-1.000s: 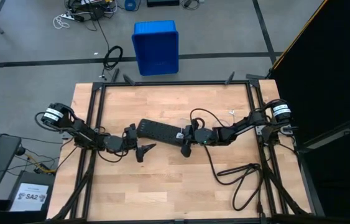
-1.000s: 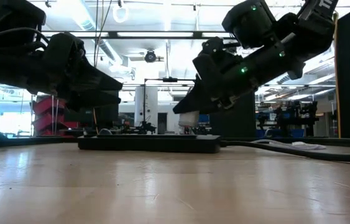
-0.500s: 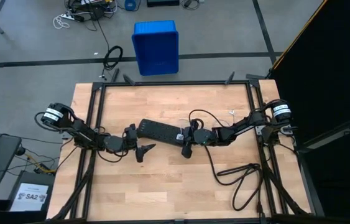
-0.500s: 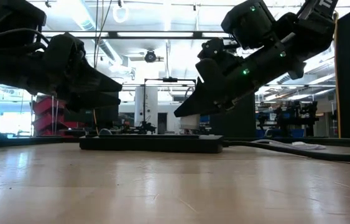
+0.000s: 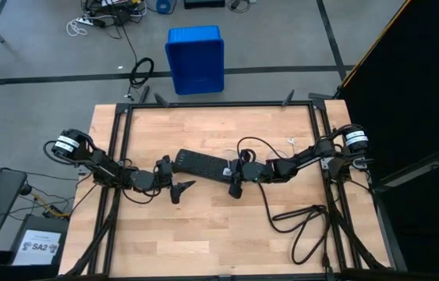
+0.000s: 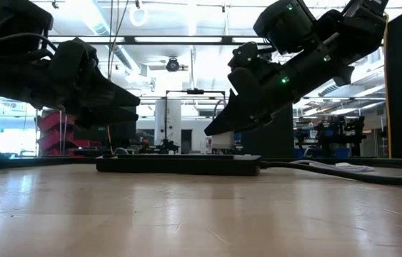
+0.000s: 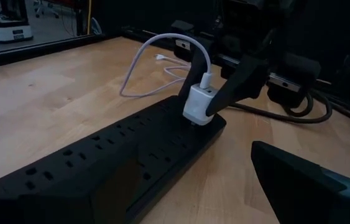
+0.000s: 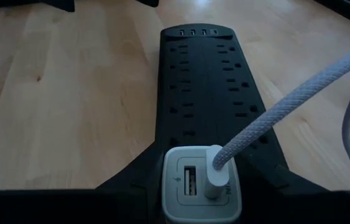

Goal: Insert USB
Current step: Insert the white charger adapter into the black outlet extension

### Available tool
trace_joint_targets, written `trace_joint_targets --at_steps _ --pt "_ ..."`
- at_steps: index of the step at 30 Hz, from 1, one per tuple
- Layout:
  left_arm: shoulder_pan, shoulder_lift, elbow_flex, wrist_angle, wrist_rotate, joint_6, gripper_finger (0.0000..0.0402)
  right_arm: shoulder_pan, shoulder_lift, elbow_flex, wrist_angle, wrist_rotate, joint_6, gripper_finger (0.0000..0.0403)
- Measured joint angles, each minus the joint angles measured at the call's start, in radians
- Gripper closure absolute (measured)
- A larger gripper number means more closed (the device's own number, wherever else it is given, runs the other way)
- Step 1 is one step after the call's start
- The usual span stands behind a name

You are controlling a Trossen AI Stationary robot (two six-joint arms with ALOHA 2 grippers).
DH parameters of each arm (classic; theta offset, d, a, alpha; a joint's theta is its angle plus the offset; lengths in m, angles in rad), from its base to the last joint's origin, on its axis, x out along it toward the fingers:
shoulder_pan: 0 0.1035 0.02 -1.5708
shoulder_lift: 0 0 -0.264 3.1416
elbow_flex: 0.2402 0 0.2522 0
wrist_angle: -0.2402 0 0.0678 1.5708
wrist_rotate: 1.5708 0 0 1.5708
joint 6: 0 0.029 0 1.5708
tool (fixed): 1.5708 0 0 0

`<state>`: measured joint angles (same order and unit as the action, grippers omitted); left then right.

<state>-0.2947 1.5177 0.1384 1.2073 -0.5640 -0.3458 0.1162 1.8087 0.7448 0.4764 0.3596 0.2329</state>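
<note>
Grey floor (image 5: 47,47), blue bin (image 5: 195,59)

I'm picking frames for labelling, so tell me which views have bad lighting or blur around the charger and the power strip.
Low view: backlit by bright ceiling lights, both arms and the power strip in silhouette. Right wrist view: the white charger is sharp, the white cable blurs close to the lens. Left wrist view: dim background, charger clear. High view: evenly lit.

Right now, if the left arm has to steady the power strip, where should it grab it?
Its free end, nearest the open left gripper, pinched across the narrow width from above. The power strip is a long flat bar lying on the table, and the right gripper holds the white charger at the other end.
</note>
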Motion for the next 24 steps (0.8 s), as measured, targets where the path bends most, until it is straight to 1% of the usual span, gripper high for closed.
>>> trace_joint_targets --at_steps 5,8,11,14,19,22,23,24 --pt "0.0 0.0 0.0 -0.003 0.0 0.0 0.0106 0.0 0.0 0.0 -0.029 0.0 0.015 0.0287" --pt "0.0 0.0 0.0 -0.002 0.0 0.0 0.0106 -0.001 0.037 0.001 -0.012 0.001 0.027 0.0287" --pt "0.0 0.0 0.0 -0.001 0.0 0.0 0.0106 -0.002 0.098 0.001 0.085 0.002 0.026 0.0287" --pt "0.0 0.0 0.001 -0.001 0.0 -0.001 0.0106 -0.005 0.157 0.002 0.232 -0.035 0.019 0.0287" --pt "0.0 0.0 0.001 -0.006 0.0 -0.002 0.0106 -0.016 0.168 0.002 0.255 -0.061 0.012 0.0287" --pt "0.0 0.0 0.001 -0.008 0.0 -0.003 0.0106 -0.017 0.169 -0.003 0.3 -0.074 -0.011 0.0287" --pt "0.0 0.0 0.001 -0.008 0.0 -0.003 0.0106 -0.017 0.172 -0.005 0.317 -0.078 -0.019 0.0285" --pt "0.0 0.0 0.001 -0.008 0.0 -0.003 0.0106 -0.016 0.174 -0.006 0.335 -0.083 -0.026 0.0273"
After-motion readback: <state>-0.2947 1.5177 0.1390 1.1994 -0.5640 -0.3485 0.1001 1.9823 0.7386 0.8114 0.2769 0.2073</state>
